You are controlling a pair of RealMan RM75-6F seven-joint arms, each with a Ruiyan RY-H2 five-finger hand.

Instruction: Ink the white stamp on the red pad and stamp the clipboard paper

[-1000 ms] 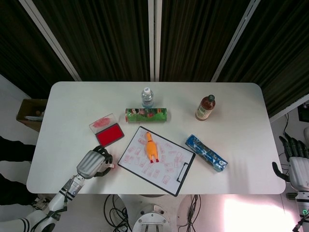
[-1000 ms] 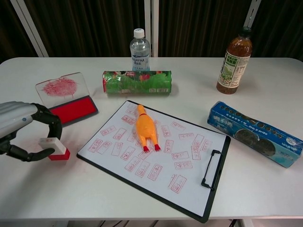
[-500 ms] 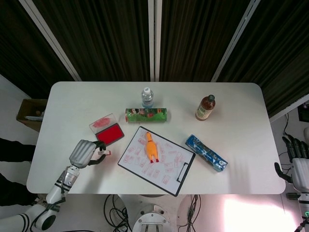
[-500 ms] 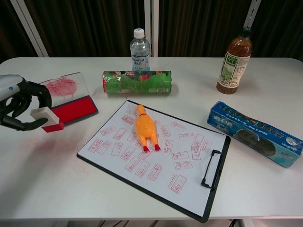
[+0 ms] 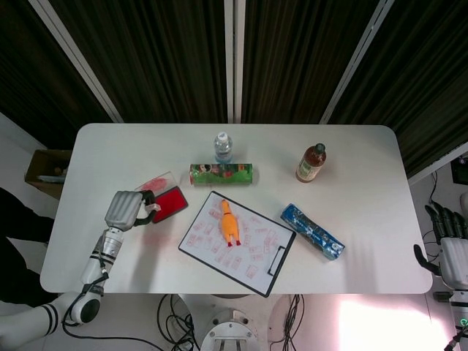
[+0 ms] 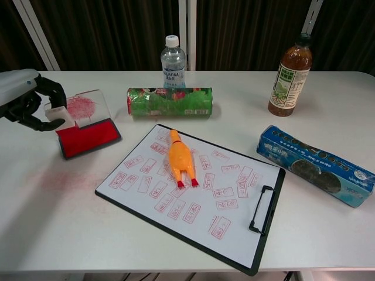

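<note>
Gripping a small white block stamp (image 6: 58,113), the left hand (image 6: 26,99) is held at the left edge of the red ink pad (image 6: 88,136), left of the black clipboard with stamped white paper (image 6: 193,193). The right hand (image 5: 452,248) is seen off the desk (image 5: 365,183), fingers apart, holding nothing.

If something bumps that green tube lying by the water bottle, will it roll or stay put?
The green tube looks cylindrical and lies on its side, so it would probably roll, likely toward the clipboard or the water bottle. Its wrapper looks glossy, perhaps slippery.
</note>
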